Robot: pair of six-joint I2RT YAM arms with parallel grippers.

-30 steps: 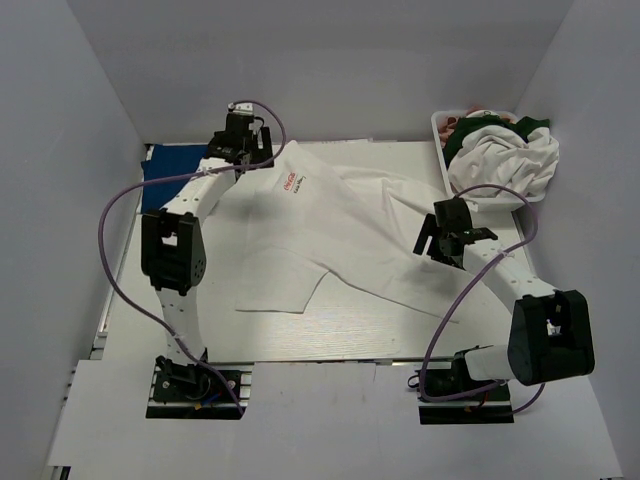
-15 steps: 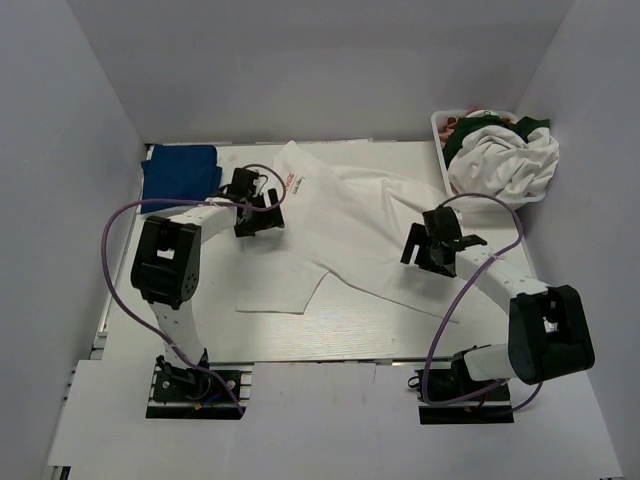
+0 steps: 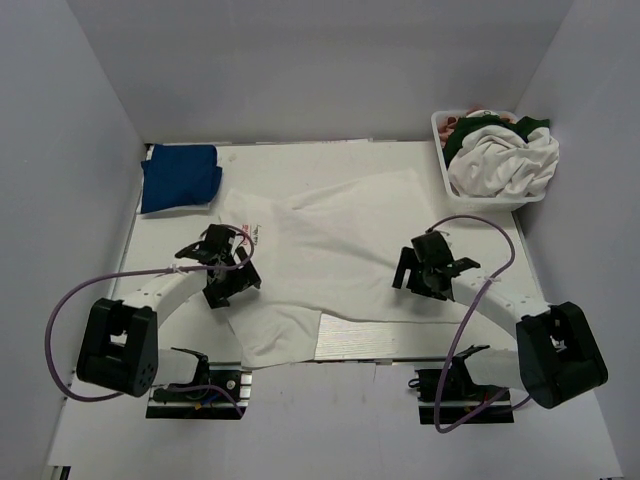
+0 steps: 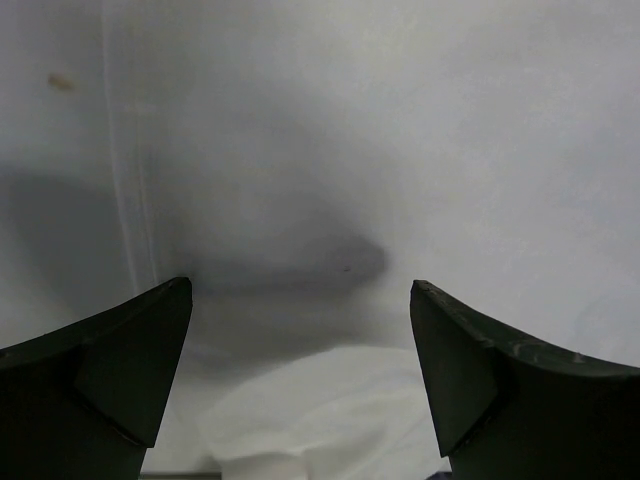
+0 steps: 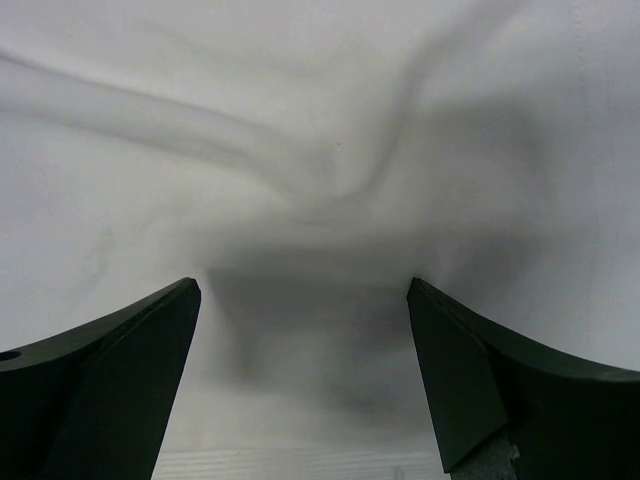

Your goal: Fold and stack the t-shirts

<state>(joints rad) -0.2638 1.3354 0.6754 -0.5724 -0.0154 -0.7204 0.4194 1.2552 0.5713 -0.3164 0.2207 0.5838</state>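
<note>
A large white t-shirt point(image 3: 330, 240) with a small red chest print point(image 3: 248, 237) lies spread and wrinkled across the table; its near-left part reaches the table's front edge. My left gripper point(image 3: 228, 262) is open, low over the shirt's left side, with white cloth point(image 4: 330, 150) and a raised fold under the jaws point(image 4: 300, 290). My right gripper point(image 3: 422, 264) is open over the shirt's right side, with wrinkled white cloth point(image 5: 300, 120) between the jaws point(image 5: 303, 285). A folded royal-blue t-shirt point(image 3: 180, 177) lies at the far left.
A white basket point(image 3: 440, 150) at the far right corner holds crumpled white point(image 3: 505, 160), dark green point(image 3: 530, 125) and pink point(image 3: 465, 122) tees. White walls close in the table on three sides. Purple cables loop from both arms.
Both grippers moved toward the near edge, the left one from the far left corner. The white shirt slid toward the front with them, and its print is now near the left gripper.
</note>
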